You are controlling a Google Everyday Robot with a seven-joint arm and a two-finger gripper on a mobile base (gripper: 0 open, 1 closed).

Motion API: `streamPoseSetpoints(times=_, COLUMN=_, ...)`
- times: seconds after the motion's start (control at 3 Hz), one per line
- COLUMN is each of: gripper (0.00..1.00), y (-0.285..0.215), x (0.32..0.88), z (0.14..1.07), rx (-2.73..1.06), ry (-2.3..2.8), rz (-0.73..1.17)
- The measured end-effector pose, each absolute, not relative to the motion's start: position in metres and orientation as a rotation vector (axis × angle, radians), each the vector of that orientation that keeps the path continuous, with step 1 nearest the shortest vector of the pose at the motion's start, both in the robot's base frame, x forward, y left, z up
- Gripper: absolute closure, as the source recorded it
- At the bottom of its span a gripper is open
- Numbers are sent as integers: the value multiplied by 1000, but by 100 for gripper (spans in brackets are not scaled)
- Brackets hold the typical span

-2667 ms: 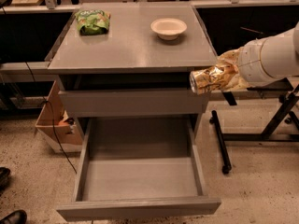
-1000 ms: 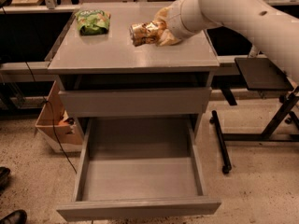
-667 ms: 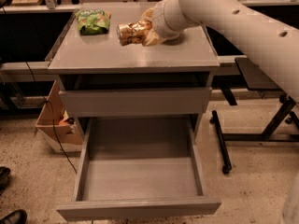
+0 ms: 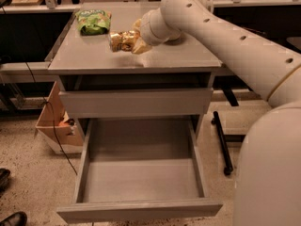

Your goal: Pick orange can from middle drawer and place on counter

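tool [image 4: 132, 42] grips the orange can [image 4: 119, 40] over the counter [image 4: 141, 61].

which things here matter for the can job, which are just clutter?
Job: orange can, held in gripper at the counter; open middle drawer.
Clutter: green snack bag on the counter; cardboard box and shoes on the floor.

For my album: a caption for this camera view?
Robot hand holds the can at the counter, near a green bag; drawer below stands open.
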State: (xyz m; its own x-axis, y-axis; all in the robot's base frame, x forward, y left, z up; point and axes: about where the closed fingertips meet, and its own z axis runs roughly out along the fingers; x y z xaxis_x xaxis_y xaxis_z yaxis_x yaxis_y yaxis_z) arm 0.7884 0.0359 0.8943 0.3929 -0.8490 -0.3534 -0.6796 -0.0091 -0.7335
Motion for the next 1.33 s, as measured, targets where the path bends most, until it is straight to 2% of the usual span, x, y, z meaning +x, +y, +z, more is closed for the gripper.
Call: streamPoseSetpoints(times=1.33, gripper=6, y=46, x=801, z=871, rx=-1752, ry=1385, rz=-130)
